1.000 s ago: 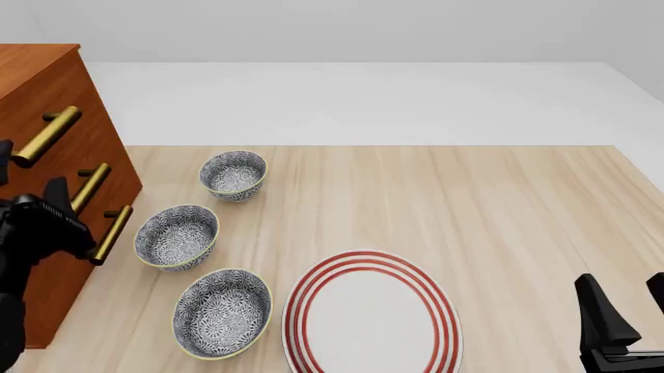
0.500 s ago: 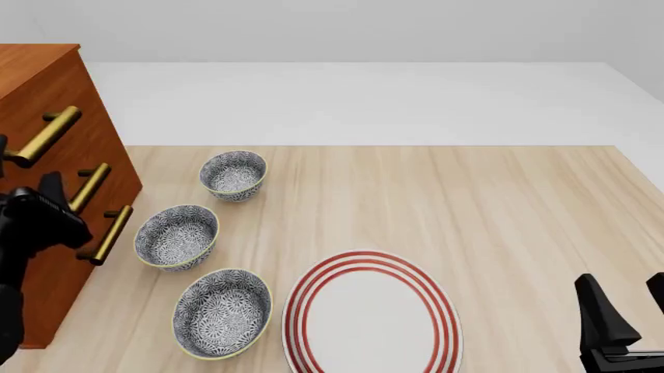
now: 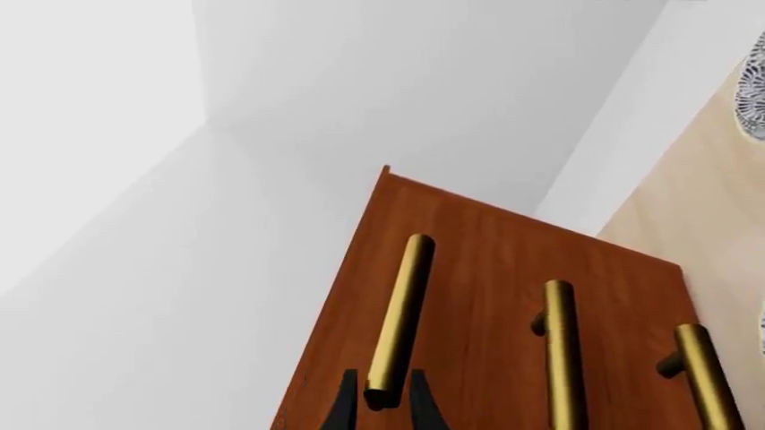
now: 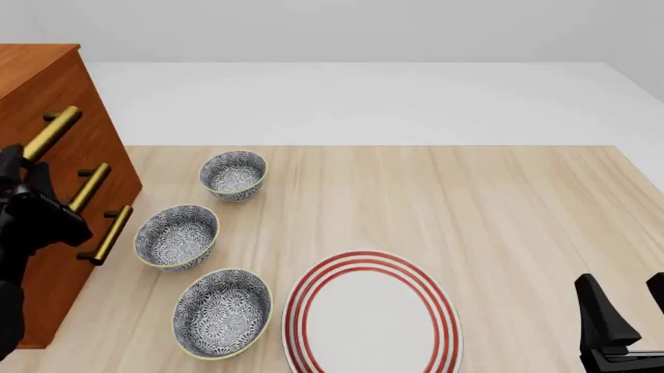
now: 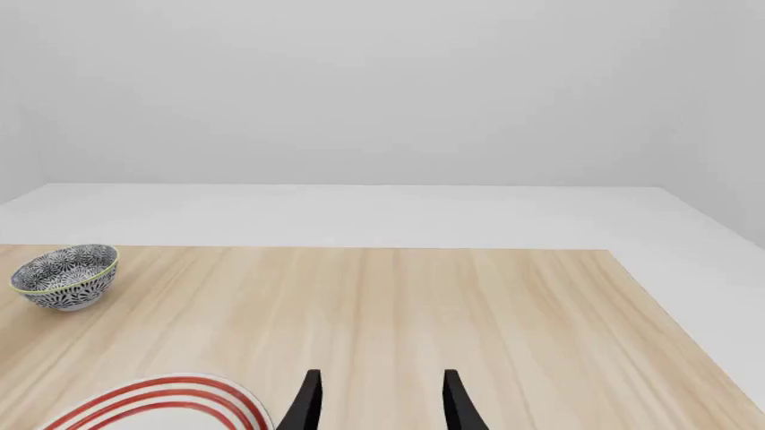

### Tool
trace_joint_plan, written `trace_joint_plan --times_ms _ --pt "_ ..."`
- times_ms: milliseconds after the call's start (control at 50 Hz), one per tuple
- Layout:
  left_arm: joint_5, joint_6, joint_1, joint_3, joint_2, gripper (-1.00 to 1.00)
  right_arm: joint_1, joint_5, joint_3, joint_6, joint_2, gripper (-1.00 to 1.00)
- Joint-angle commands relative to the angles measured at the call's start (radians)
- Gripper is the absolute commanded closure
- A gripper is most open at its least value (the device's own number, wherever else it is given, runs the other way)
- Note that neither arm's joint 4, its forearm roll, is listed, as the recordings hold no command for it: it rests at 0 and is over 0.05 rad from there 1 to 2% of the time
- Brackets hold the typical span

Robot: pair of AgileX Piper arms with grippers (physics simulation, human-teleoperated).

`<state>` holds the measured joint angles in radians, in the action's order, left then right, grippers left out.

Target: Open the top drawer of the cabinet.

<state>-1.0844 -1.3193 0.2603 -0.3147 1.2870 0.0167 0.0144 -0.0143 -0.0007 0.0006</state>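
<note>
The cabinet [image 4: 99, 167] stands at the table's left edge, reddish-brown, with three brass bar handles on its front. The top drawer [image 4: 85, 97] sits flush with the two below it, and its brass handle [image 4: 52, 130] is the uppermost bar. My left gripper [image 4: 26, 165] is at the near end of that handle. In the left wrist view its two black fingertips [image 3: 347, 405] press close on either side of the bar's end [image 3: 382, 392]. My right gripper [image 4: 630, 311] hangs open and empty at the table's near right corner, far from the cabinet [image 3: 478, 260].
Three patterned bowls [image 4: 233, 175] [image 4: 176, 235] [image 4: 222, 312] stand in a row just right of the cabinet. A white plate with red rings [image 4: 372, 318] lies near the front edge. The two lower brass handles [image 4: 89, 186] [image 4: 110, 233] jut out beside my left arm.
The left gripper's fingers have come together around the near end of the top handle, and the gripper has risen slightly. The drawer and the right arm have not moved.
</note>
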Motion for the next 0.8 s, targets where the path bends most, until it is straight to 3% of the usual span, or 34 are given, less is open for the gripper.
trace_joint_plan --times_ms 20,800 --pt "-0.009 -0.013 -0.008 0.002 -0.007 1.0 0.0 0.0 0.0 0.0 0.0 -1.0" --pt "0.003 -0.053 -0.051 0.018 -0.029 1.0 0.0 0.0 0.0 0.0 0.0 -1.0"
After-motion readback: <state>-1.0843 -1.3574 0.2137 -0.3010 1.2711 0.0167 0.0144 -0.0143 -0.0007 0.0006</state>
